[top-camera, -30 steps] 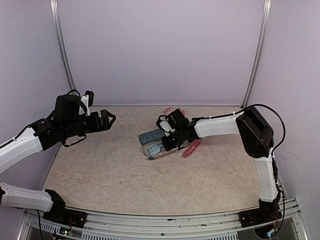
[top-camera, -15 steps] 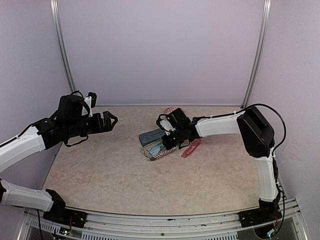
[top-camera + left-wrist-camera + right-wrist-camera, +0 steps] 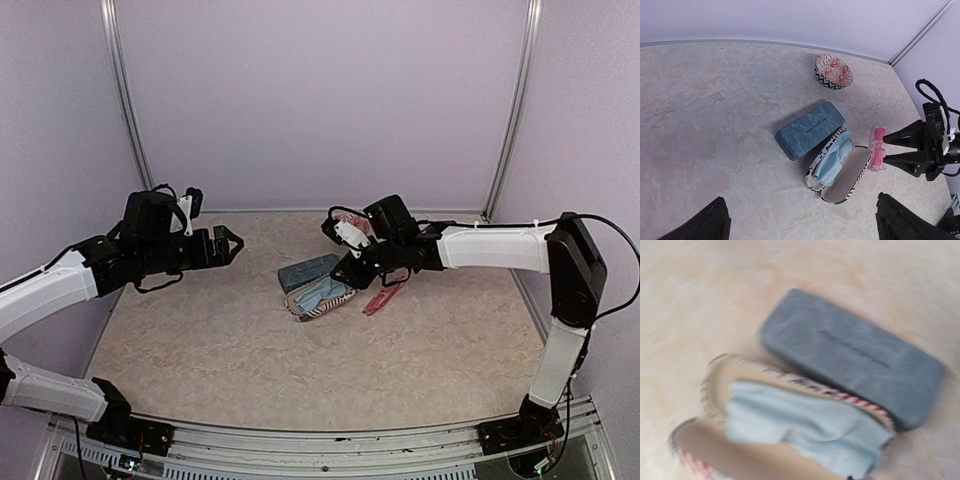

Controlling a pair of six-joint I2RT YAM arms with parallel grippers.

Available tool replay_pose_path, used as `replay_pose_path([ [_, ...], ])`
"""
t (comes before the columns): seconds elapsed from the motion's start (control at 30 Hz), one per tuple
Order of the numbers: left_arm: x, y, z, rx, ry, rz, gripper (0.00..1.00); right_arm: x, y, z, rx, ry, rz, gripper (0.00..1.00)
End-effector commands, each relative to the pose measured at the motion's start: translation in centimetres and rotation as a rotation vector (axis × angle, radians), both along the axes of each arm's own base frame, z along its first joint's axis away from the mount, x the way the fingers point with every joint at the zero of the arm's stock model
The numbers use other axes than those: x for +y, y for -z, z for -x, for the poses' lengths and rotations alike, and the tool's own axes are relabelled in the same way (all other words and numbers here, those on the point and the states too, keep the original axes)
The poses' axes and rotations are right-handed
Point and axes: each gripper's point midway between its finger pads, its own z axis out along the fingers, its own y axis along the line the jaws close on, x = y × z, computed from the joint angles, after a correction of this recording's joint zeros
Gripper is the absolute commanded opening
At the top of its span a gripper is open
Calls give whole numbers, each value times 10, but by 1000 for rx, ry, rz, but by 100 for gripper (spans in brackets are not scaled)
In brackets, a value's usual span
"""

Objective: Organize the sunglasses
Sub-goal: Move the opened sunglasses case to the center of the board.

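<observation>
Nearest you, the open patterned case [image 3: 840, 175] holds a limp blue cloth [image 3: 832, 157]; just R of it the slim glossy pink sunglasses [image 3: 876, 150] lie flat, long axis near-left to far-right, w/ R claw [image 3: 887, 150] part-open above the cloth, spread L claw [image 3: 231, 243] well off left, matte teal hard case [image 3: 810, 130] behind.
</observation>
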Motion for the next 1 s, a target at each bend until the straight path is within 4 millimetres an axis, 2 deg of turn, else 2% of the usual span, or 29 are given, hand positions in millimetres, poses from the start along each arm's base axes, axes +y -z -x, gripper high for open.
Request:
replay_pose_path([
  [0.0,4,-9,2,-27,-5,26,99,8,-10,30,-83,-273,8,41],
  [0.2,22,-21,5,-43,-45,12,99,7,8,67,-211,-572,68,45],
  [0.3,37,-23,5,-33,-83,-15,99,6,14,71,-314,-664,110,47],
  [0.47,55,-31,5,-57,-100,-53,99,7,33,57,-403,-689,259,47],
  [0.57,62,-28,7,-69,-105,-67,99,7,40,48,-454,-683,324,48],
  [0.67,62,-23,10,-66,-96,-62,99,9,50,46,-485,-714,390,49],
  [0.97,67,-17,13,-55,-88,-33,99,18,72,24,-605,-687,550,49],
])
